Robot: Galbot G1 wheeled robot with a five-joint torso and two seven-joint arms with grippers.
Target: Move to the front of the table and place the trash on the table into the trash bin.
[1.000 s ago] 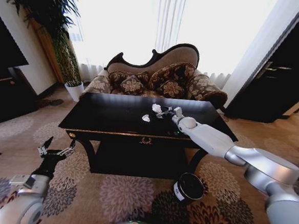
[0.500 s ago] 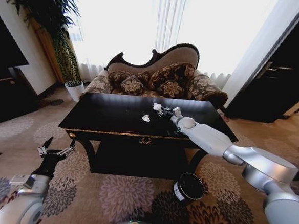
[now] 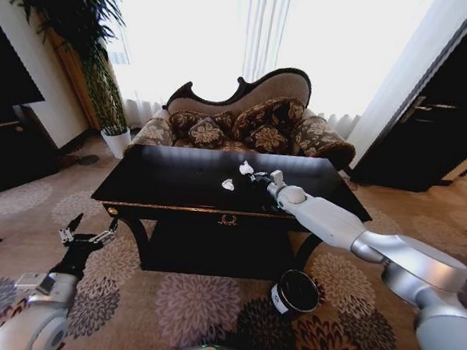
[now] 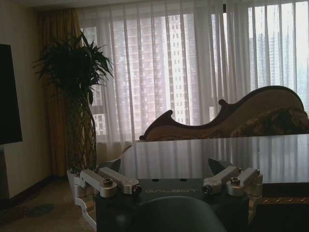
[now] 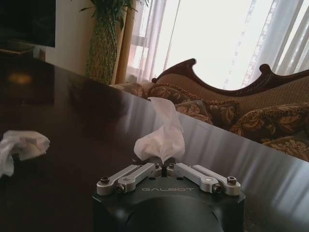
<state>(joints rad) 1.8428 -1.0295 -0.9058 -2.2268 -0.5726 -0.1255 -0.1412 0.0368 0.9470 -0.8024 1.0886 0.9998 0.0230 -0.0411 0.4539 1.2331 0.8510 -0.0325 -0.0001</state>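
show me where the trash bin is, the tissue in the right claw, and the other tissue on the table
trash bin point(image 3: 296, 292), head view, its dark top.
pinched tissue point(image 5: 161, 137), right wrist view, mid-crumple.
loose tissue point(image 5: 21, 146), right wrist view, centre.

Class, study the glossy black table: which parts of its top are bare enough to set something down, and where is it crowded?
The glossy black wooden table is bare across its left half, from the left edge to the loose white crumpled paper lump. Crowding sits right of centre: the right gripper, shut on a white tissue, and its arm.
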